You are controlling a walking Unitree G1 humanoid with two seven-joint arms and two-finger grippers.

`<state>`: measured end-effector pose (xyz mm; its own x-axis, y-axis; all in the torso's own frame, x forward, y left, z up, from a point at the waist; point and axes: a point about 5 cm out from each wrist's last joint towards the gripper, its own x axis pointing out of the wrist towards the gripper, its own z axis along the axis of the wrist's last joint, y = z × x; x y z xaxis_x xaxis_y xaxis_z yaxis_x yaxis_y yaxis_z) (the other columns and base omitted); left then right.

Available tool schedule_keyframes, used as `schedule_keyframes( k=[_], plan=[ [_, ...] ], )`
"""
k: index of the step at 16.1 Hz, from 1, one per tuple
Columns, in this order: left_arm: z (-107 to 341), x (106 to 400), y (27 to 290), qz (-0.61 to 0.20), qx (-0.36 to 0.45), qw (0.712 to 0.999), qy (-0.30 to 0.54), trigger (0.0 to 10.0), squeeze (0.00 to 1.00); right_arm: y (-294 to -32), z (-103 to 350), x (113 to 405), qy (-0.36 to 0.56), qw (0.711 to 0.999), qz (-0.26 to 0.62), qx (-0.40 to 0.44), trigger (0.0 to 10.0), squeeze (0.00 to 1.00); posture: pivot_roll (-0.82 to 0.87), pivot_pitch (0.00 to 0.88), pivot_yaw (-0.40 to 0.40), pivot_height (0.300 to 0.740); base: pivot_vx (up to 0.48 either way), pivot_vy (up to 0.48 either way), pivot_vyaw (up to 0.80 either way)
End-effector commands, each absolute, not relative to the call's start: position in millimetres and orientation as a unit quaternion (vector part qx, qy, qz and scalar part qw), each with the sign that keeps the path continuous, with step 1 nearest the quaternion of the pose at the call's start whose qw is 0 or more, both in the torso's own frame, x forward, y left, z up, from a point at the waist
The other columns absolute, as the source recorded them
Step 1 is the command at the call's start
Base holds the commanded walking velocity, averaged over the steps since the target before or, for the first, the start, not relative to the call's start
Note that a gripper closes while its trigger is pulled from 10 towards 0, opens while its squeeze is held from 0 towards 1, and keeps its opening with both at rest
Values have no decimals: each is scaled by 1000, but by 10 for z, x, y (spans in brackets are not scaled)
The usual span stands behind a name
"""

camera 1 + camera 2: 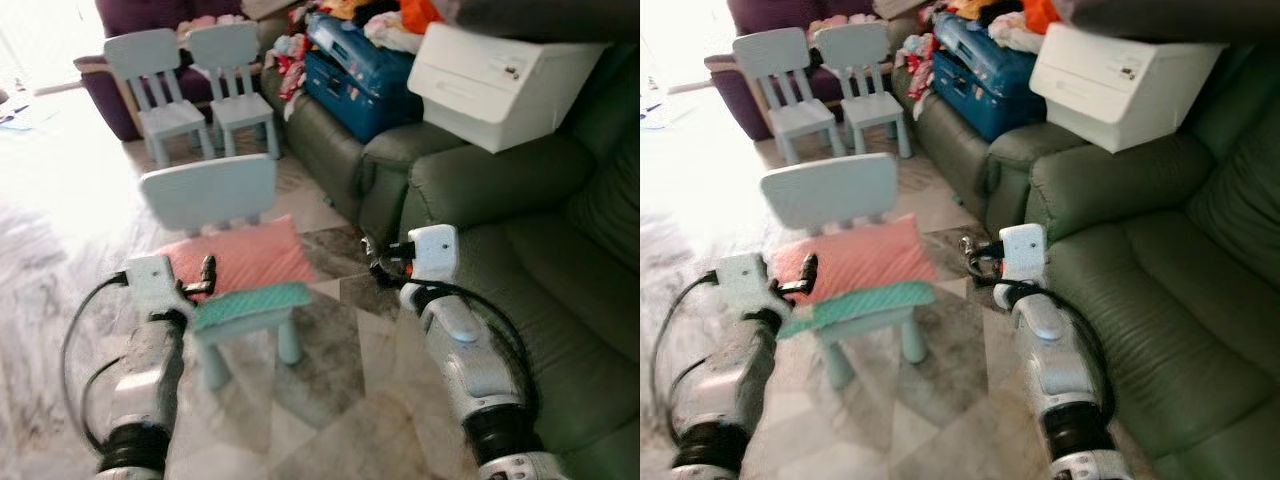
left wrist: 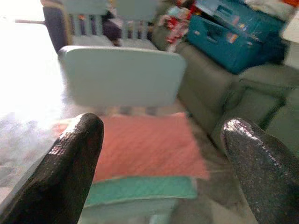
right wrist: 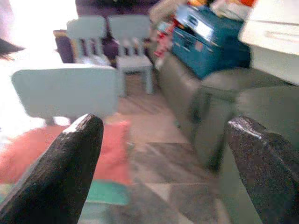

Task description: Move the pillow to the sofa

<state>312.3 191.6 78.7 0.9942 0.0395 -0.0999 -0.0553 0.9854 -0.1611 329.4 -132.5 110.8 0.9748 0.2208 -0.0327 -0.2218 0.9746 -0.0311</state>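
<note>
One pink pillow (image 1: 238, 256) lies flat on the teal seat (image 1: 250, 305) of a small child's chair (image 1: 210, 192), its long axis running from 9 to 3 o'clock across the seat, its far edge against the pale blue backrest and one corner hanging past the seat toward 4 o'clock.

The left end effector (image 1: 207, 272) sits at 8 o'clock of the pillow, just beside its near-left edge; its two black fingers (image 2: 74, 163) are spread wide apart with nothing between them, the pillow lying ahead of the gap. The right end effector (image 1: 375, 262) is at 3 o'clock of the pillow, above the tiled floor (image 1: 340, 370) and close to the sofa's front; its fingers (image 3: 70, 168) also stand wide apart and hold nothing.

There are three child's chairs in all: the one under the pillow, and two more chairs (image 1: 195, 85) side by side at 12 o'clock. The green sofa (image 1: 520, 250) fills the 3 o'clock side. At its far end, toward 1 o'clock, rest one blue suitcase (image 1: 355, 75), one white box (image 1: 500, 80) and a heap of clothes (image 1: 385, 20).
</note>
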Motion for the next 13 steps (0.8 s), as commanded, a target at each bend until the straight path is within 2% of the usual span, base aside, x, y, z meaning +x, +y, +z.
schedule_keyframes(
  k=[1,4,8,12,13],
  plan=[
    [818,3126,1997,32,-69,996,43,10000,0,-1268,1182,3320,0,993,117,-15,10000,0,-164,27,18,740,480,0,0],
    [815,3118,2010,45,-75,995,45,10000,0,-1258,1180,3322,-1,993,119,-16,10000,0,-162,29,18,740,416,0,0],
    [785,3115,2014,62,-96,992,54,10000,0,-1259,1181,3326,-2,993,118,-17,10000,0,-161,34,18,740,0,0,0],
    [773,3105,2083,87,-78,990,77,10000,0,-1235,1186,3329,-5,992,120,-26,10000,0,-157,35,16,740,0,0,759],
    [789,3115,2080,70,-70,992,73,10000,0,-1236,1189,3335,-5,992,120,-26,10000,0,-155,35,15,740,0,0,800]
  ],
)
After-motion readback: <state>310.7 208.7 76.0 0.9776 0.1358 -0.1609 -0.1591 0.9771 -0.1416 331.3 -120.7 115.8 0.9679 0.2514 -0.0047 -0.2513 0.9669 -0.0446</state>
